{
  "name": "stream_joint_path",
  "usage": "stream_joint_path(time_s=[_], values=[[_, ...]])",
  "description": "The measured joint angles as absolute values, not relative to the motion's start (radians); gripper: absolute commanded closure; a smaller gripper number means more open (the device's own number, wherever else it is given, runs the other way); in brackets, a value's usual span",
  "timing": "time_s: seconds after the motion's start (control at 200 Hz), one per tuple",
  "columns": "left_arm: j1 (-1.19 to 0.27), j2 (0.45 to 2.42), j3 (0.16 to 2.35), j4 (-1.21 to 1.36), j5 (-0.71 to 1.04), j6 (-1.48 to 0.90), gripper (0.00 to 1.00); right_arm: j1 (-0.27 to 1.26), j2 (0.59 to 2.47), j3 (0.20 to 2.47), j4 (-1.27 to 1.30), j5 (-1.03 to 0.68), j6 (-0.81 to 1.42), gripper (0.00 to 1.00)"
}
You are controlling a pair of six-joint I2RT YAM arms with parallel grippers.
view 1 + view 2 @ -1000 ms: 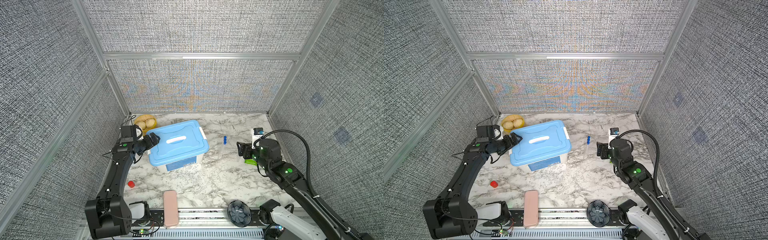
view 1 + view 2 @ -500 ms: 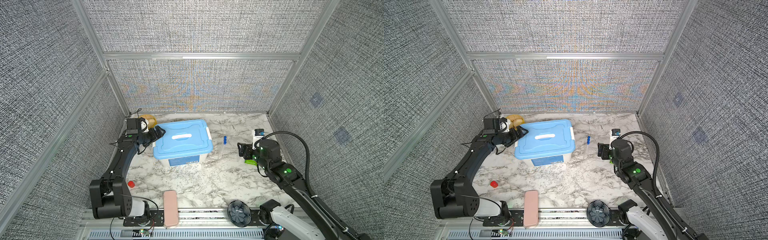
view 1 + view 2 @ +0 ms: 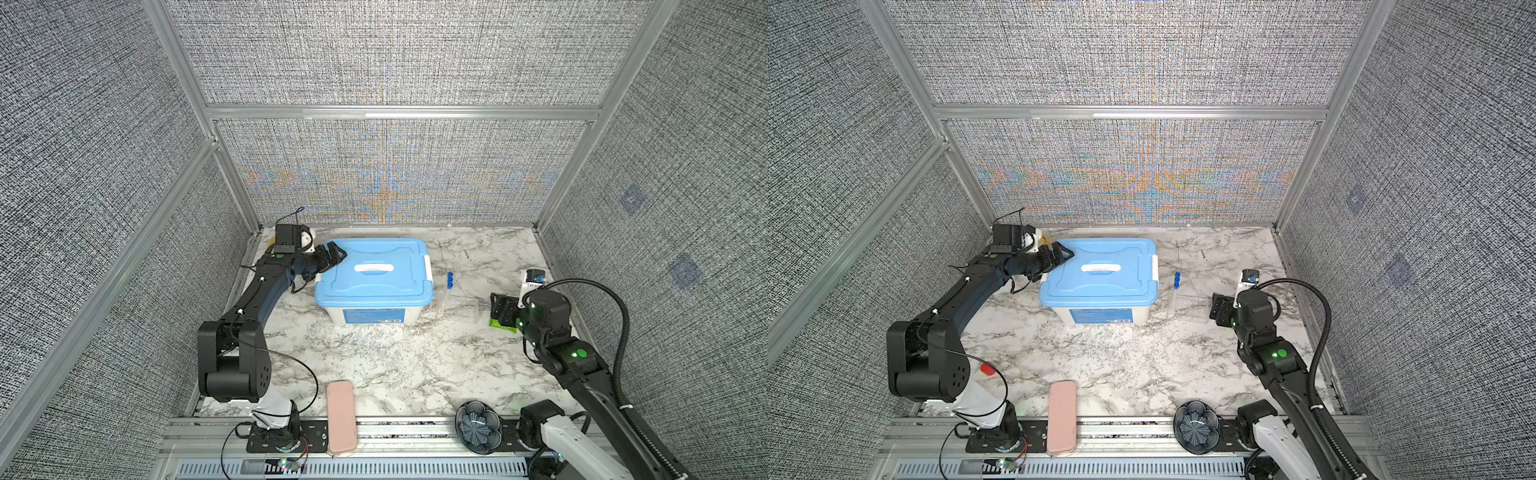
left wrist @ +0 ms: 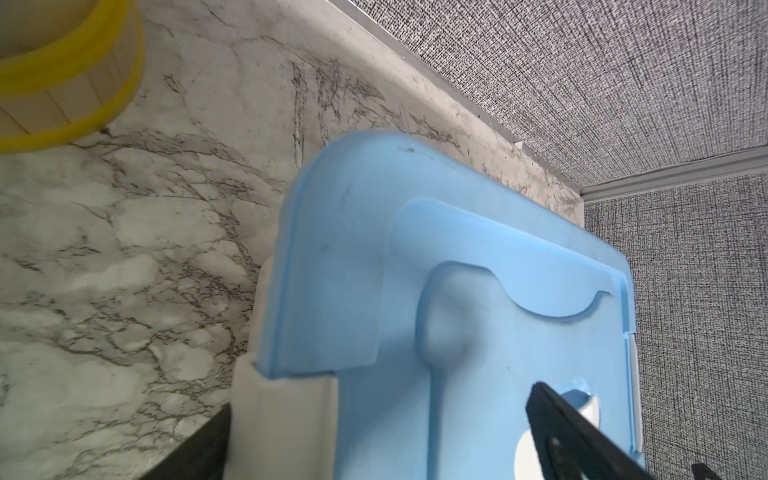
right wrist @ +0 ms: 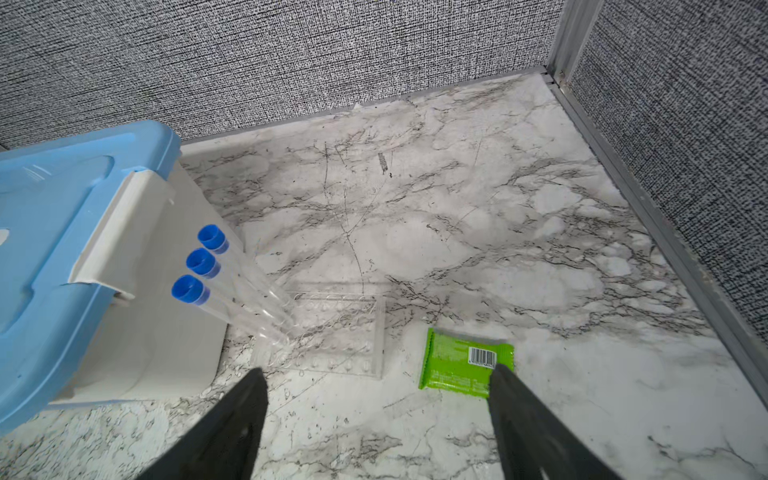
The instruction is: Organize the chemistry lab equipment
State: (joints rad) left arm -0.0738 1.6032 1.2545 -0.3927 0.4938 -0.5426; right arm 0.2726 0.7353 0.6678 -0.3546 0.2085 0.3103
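In both top views the left gripper [image 3: 332, 253] sits left of centre at the left end of the blue-lidded box [image 3: 374, 274], jaws fully spread over the lid's edge and gripping nothing. The three blue-capped tubes [image 3: 449, 280] stand tilted in the clear rack [image 3: 459, 309] just right of the box. The right gripper [image 3: 500, 309] waits at mid-right, wide open and empty, with a green packet [image 3: 503, 326] under it. A pink case [image 3: 341, 415] lies at the lower edge, and a top view shows a small red item [image 3: 987, 370] at lower left. The box front carries a blue label [image 3: 1102, 316], but its print is too small to read. In the left wrist view one finger [image 4: 573, 436] hangs over the lid and the other lies outside the white latch [image 4: 282, 415]; a yellow steamer basket [image 4: 62, 83] stands well apart. Judgement: the step in hand is pushing the box rightward and straightening it. Push it without going too far, since the tubes stand close beside its far end. In the right wrist view the tubes [image 5: 199, 266] lean toward the box's other latch [image 5: 120, 237]; whether they touch it I cannot tell. The packet [image 5: 465, 359] shows a barcode; its wording is illegible.
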Motion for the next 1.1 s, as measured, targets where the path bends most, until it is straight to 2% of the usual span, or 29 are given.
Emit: stream_joint_path(time_s=[0.165,0.215,0.235,0.25,0.385,0.485,0.7,0.93,1.1], values=[[-0.070,1.569,1.270,-0.419,0.440,-0.526,0.01,0.242,0.738,0.620,-0.311,0.205,0.303,0.15],[-0.068,1.554,1.268,-0.427,0.422,-0.519,0.01,0.234,0.741,0.599,-0.293,0.203,0.291,0.09],[-0.066,1.546,1.265,-0.430,0.418,-0.517,0.01,0.230,0.744,0.592,-0.286,0.200,0.285,0.03],[-0.064,1.541,1.262,-0.432,0.417,-0.515,0.01,0.227,0.748,0.589,-0.282,0.198,0.279,0.01],[-0.026,1.451,1.225,-0.459,0.336,-0.517,0.01,0.182,0.793,0.550,-0.203,0.194,0.249,0.01],[-0.008,1.368,1.170,-0.476,0.208,-0.515,0.01,0.156,0.806,0.470,-0.097,0.204,0.196,0.01],[0.101,1.203,0.912,-0.433,0.018,-0.500,0.01,0.116,0.869,0.308,0.189,0.201,0.064,0.01],[0.115,1.093,0.628,-0.176,0.039,-0.342,0.01,0.091,1.028,0.222,0.438,0.150,-0.025,0.01],[0.113,1.031,0.342,0.196,0.140,-0.184,0.01,0.088,1.106,0.223,0.561,0.107,-0.053,0.01]])
